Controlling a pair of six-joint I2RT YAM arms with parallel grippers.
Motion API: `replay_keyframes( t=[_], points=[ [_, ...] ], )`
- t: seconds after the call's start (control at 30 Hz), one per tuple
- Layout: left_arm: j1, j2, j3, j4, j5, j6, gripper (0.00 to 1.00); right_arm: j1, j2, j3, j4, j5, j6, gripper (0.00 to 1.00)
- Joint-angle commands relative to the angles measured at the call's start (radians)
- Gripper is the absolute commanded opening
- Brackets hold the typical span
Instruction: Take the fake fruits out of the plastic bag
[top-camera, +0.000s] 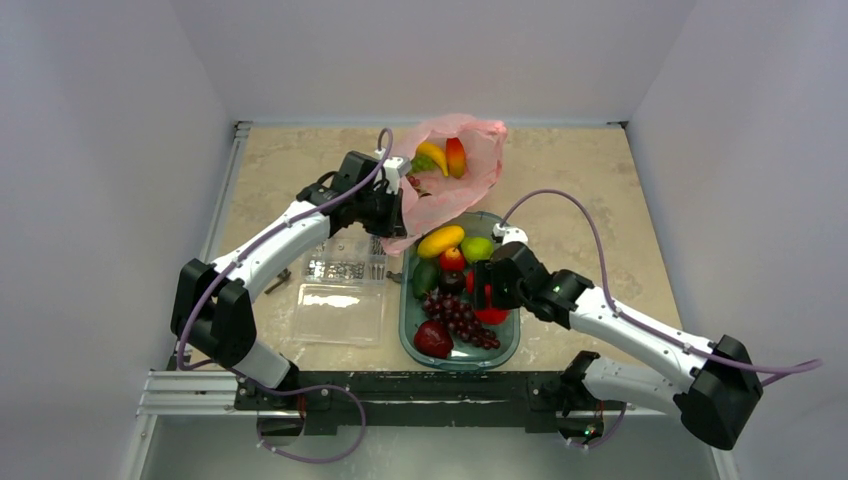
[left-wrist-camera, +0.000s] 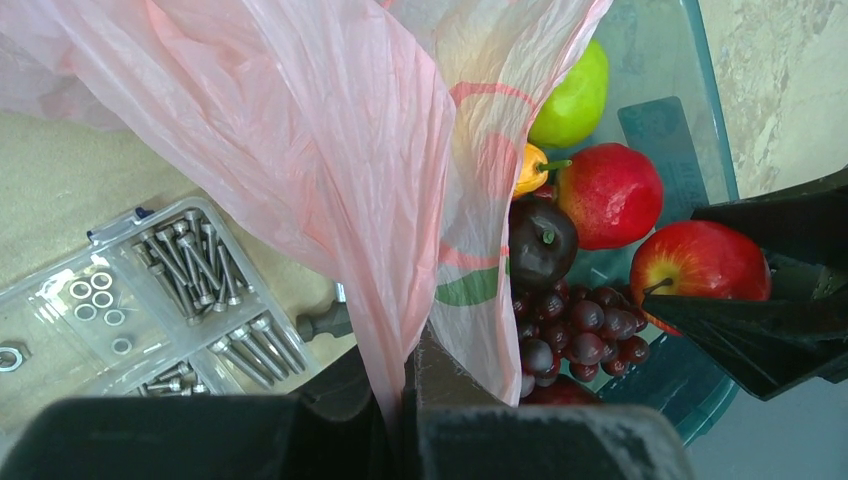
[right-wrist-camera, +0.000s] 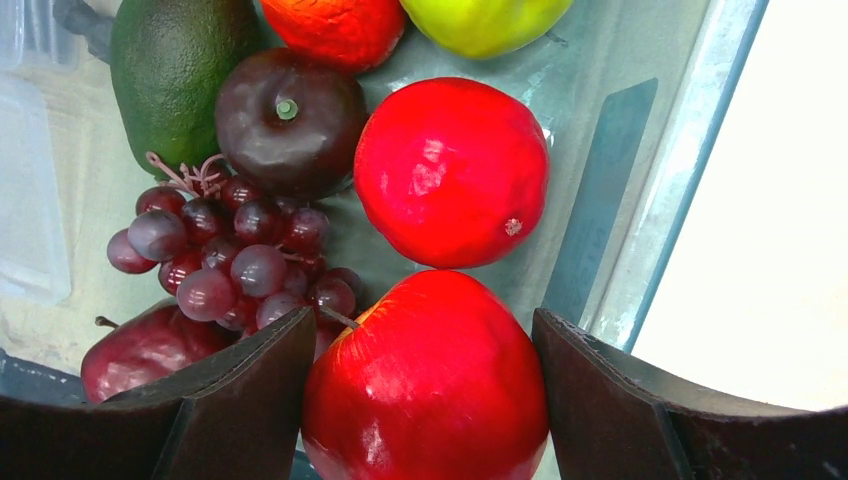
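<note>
Plastic bag (top-camera: 482, 150) hangs pinched in my left jaws, held up so banana (top-camera: 432, 156) and mango (top-camera: 456, 157) inside lie exposed; my right jaws clasp the red apple (right-wrist-camera: 430, 390) over the tray (top-camera: 460, 363).

We classify this as a robotics lab cell: plain white walls (top-camera: 95, 150) enclose the desk (top-camera: 290, 170), an aluminium rail (top-camera: 190, 392) runs along its near edge, and a clear box of screws (top-camera: 345, 262) lies on it.
</note>
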Motion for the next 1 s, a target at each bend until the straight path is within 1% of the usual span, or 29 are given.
replay_keyframes(
  t=[0.0,0.1,0.3,0.37,0.5,0.6,0.63,0.7,0.73,0.8,0.9,0.97],
  points=[
    [-0.01,-0.02,0.022,-0.015,0.012,-0.006,0.0,0.005,-0.017,0.022,0.017,0.03,0.006,0.61],
    [-0.01,-0.024,0.027,-0.031,0.003,0.011,0.0,0.005,-0.014,0.057,0.018,0.027,-0.013,0.73],
    [-0.009,-0.025,0.0,-0.015,0.008,0.031,0.0,0.005,0.027,0.176,0.01,0.033,-0.098,0.89],
    [-0.011,-0.025,-0.012,-0.009,0.003,0.042,0.0,0.005,0.056,0.216,-0.021,0.04,-0.122,0.92],
    [-0.011,-0.03,0.002,-0.029,-0.021,0.062,0.0,0.005,0.073,0.236,-0.029,0.044,-0.154,0.93],
    [-0.012,-0.032,0.0,-0.024,-0.025,0.056,0.0,0.004,0.09,0.266,0.051,0.087,-0.182,0.9],
    [-0.011,-0.029,0.0,-0.021,-0.019,0.051,0.0,0.005,0.109,0.294,0.076,0.103,-0.199,0.87],
    [-0.012,-0.024,-0.004,-0.013,-0.008,0.036,0.0,0.005,0.16,0.357,0.147,0.147,-0.238,0.79],
    [-0.013,-0.024,-0.009,-0.004,0.0,0.029,0.0,0.004,0.192,0.388,0.188,0.158,-0.254,0.74],
    [-0.011,-0.023,-0.016,0.012,0.015,0.017,0.0,0.004,0.261,0.442,0.28,0.171,-0.3,0.69],
    [-0.014,-0.022,-0.022,0.017,0.023,0.011,0.0,0.002,0.401,0.53,0.397,0.255,-0.395,0.6],
    [-0.015,-0.023,-0.026,0.019,0.018,0.014,0.0,-0.008,0.497,0.585,0.462,0.307,-0.442,0.57]
  ],
)
